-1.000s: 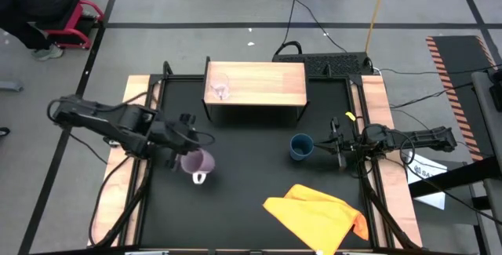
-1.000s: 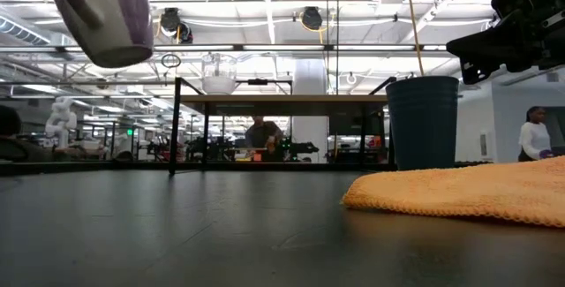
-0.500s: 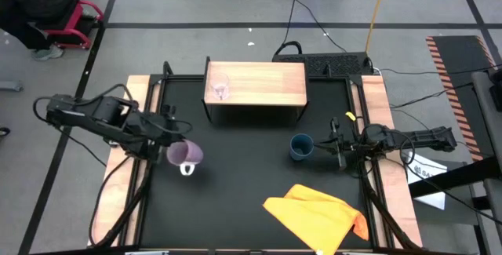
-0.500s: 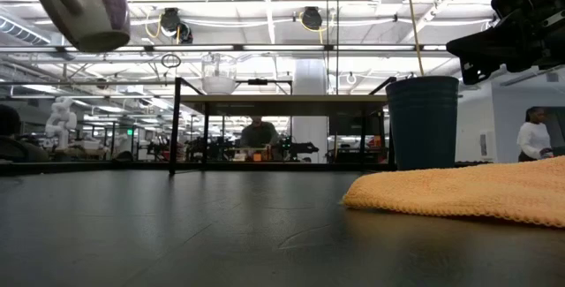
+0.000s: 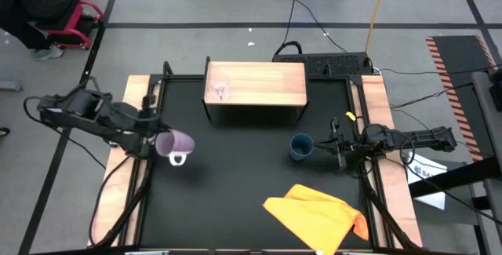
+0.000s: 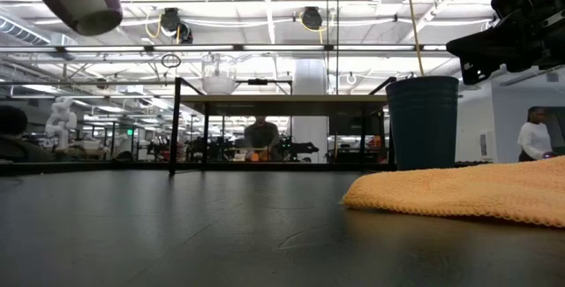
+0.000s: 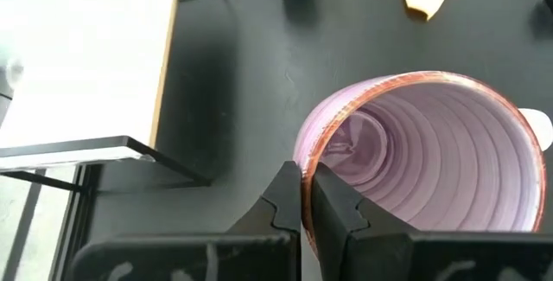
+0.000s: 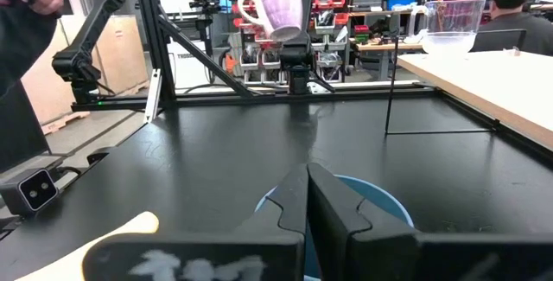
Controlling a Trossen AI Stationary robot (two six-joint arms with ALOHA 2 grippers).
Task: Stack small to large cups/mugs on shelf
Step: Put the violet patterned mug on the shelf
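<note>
The light purple mug [image 5: 178, 143] is up off the worktop [image 5: 235, 176], tipped sideways, and I've got my left end effector [image 7: 304, 196] clenched on its rim, one finger inside and one outside. That arm reaches in high from the left rail. The dark blue cup [image 5: 300, 147] stands near the right side, my right end effector [image 8: 306, 196] pinched shut near its rim. The tiny clear glass [image 5: 220, 88] is on the shelf [image 5: 267, 84], left end. An orange cloth [image 5: 318, 216] takes up the front.
</note>
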